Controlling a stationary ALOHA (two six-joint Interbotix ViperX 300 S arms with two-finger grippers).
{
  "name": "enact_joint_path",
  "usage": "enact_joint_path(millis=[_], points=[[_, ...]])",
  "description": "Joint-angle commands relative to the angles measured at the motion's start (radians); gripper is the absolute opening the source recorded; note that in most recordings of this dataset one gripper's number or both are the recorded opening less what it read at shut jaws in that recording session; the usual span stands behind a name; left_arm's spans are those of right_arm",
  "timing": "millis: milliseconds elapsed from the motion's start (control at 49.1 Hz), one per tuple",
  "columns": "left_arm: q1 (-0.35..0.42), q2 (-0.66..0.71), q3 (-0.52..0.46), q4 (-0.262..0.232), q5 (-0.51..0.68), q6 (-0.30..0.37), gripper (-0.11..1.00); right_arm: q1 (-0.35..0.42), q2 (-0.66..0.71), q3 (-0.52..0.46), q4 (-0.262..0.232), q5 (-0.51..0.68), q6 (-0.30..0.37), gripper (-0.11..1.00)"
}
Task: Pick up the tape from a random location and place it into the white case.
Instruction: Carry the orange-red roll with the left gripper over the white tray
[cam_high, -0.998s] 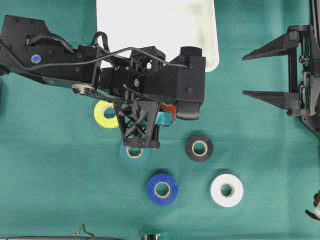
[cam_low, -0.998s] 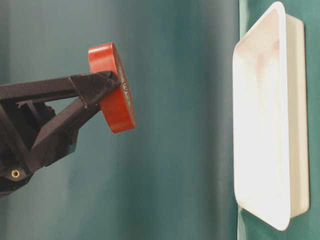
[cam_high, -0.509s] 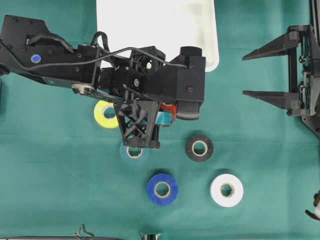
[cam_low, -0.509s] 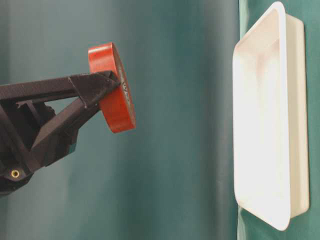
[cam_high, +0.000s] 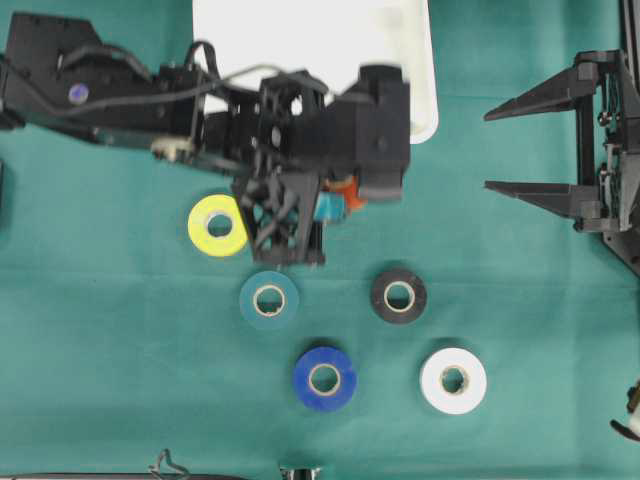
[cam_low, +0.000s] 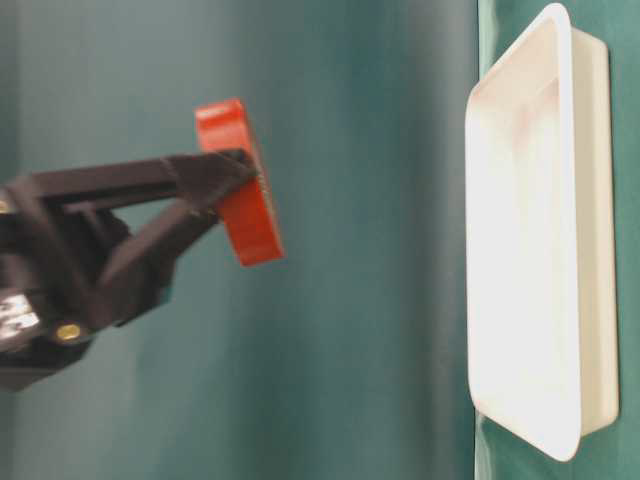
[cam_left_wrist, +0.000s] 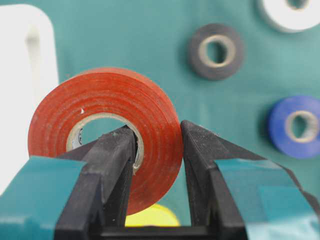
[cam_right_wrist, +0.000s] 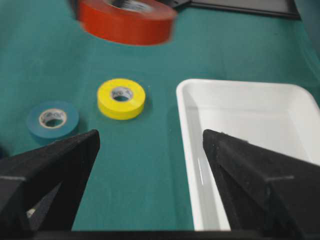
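The tape I carry is a red roll (cam_left_wrist: 150, 115), also seen as red tape (cam_high: 346, 190) under the left arm. My left gripper (cam_left_wrist: 156, 129) is shut on its wall, one finger through the core and the other on the outer face. From table level the roll (cam_low: 240, 185) hangs in the air, short of the white case (cam_low: 530, 250). The white case (cam_high: 400, 40) lies at the top middle, just beyond the left arm. My right gripper (cam_high: 490, 150) stands open at the right edge, and its wrist view shows nothing between the open fingertips (cam_right_wrist: 150, 137).
Five loose rolls lie on the green cloth: yellow (cam_high: 218, 225), teal (cam_high: 269, 298), black (cam_high: 399, 295), blue (cam_high: 324, 378) and white (cam_high: 453, 380). The left arm covers the case's near edge.
The left arm has moved toward the white case with the red tape still gripped, uncovering the teal roll. The right arm has not moved.
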Motion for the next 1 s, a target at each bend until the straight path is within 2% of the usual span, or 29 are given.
enact_joint_path(millis=[0,305,550,753,977], points=[[0.043,-0.041,0.005,0.005,-0.017,0.002,0.23,-0.002,0.005,-0.025,-0.002,-0.005,0.0,0.93],[0.192,-0.041,0.067,0.005,-0.044,0.005,0.23,0.0,0.005,-0.025,-0.002,-0.005,0.0,0.93],[0.276,-0.041,0.091,0.005,-0.072,0.02,0.23,-0.002,0.005,-0.026,-0.002,-0.005,0.0,0.93],[0.301,-0.04,0.095,0.005,-0.08,0.051,0.23,0.0,0.005,-0.025,-0.002,0.0,0.0,0.93],[0.301,-0.037,0.095,0.005,-0.083,0.051,0.23,-0.002,0.005,-0.026,-0.002,0.002,0.0,0.93]])
